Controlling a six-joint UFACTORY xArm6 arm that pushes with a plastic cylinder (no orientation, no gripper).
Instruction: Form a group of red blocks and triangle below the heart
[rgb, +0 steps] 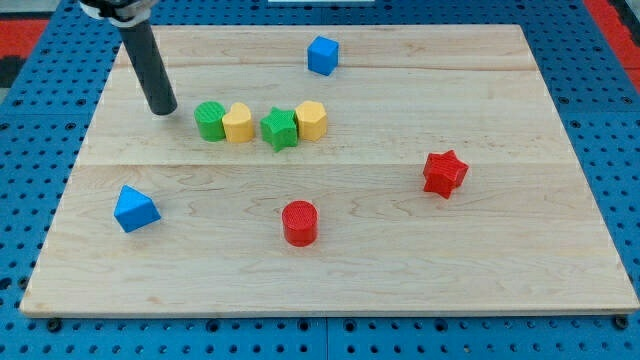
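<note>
My tip (163, 110) rests on the board at the view's upper left, just left of a green cylinder (209, 120). That cylinder starts a row with a yellow heart (238, 124), a green star (280, 128) and a yellow hexagonal block (312, 120). A red cylinder (299, 222) stands below the row, near the view's bottom middle. A red star (444, 172) sits to the right of it. A blue triangle (135, 209) lies at the view's lower left, well below my tip.
A blue cube (322, 54) sits near the view's top edge, above the row. The wooden board (560, 260) lies on a blue perforated base, with its edges visible on all sides.
</note>
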